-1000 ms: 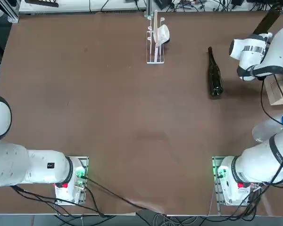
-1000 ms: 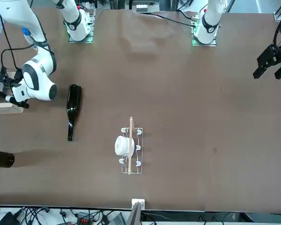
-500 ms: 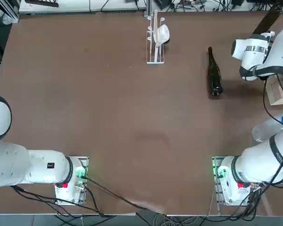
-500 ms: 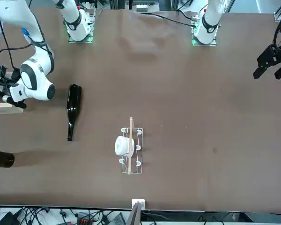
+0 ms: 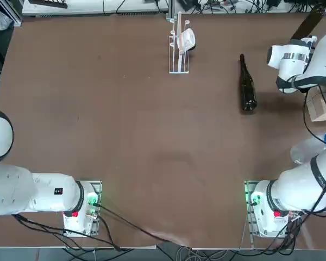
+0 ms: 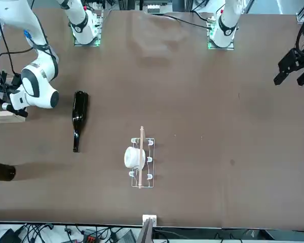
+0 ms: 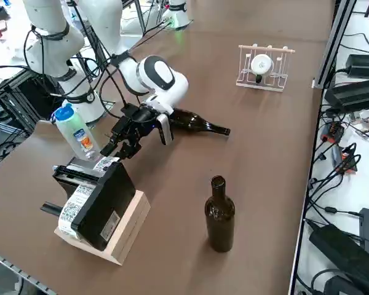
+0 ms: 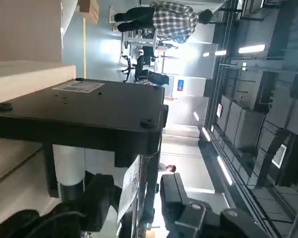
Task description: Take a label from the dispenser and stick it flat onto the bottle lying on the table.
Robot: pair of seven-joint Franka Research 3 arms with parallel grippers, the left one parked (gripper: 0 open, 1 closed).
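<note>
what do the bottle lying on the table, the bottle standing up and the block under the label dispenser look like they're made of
Lying bottle: dark, glossy glass, judging by bright reflections along its body.
Standing bottle: probably glass too, brownish and smooth, with soft highlights on its shoulder.
Block: apparently pale, unvarnished wood, from its light tan colour and matt faces.

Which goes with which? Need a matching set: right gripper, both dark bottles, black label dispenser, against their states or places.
1. Right gripper
2. Dark bottle with the long thin neck
3. Other dark bottle
4. Black label dispenser

A. Standing upright
B. Mounted on a pale wooden block
C. Open, at the dispenser's label end
D. Lying on its side on the brown table

Pairs: 1-C, 2-D, 3-A, 4-B
</note>
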